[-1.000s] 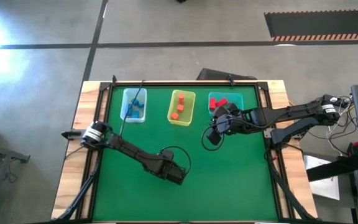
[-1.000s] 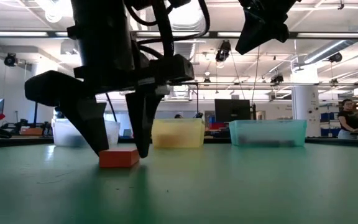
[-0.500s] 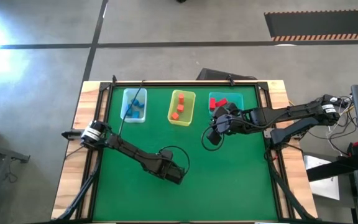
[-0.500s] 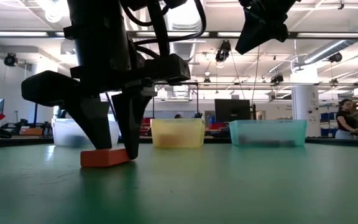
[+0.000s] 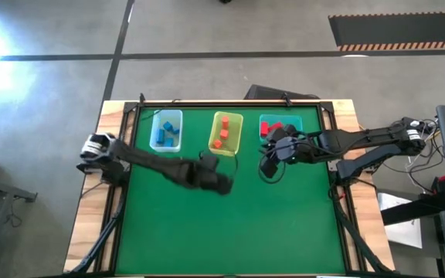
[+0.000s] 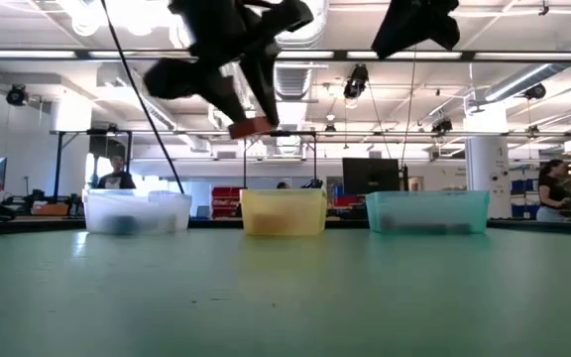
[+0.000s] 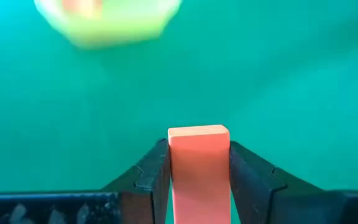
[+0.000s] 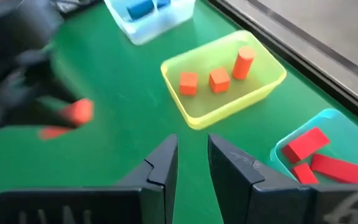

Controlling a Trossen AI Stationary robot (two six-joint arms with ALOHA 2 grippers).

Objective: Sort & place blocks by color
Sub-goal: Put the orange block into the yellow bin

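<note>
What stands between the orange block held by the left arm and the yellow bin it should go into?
Nothing visible does. The left gripper holds the orange block in its jaws above bare green mat, just short of the yellow bin. The right gripper hangs off to the side, nearer the teal bin.

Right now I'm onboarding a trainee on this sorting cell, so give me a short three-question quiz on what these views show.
1. True or false: the left end effector is shut on an orange block.
2. Which bin holds the red blocks? A) clear-bluish bin B) yellow bin C) teal bin
3. Fill in: in the high view the left end effector hangs just in front of the ____ bin.

Key:
1. True; it is lifted off the green table.
2. C, the teal bin.
3. Yellow.
</note>
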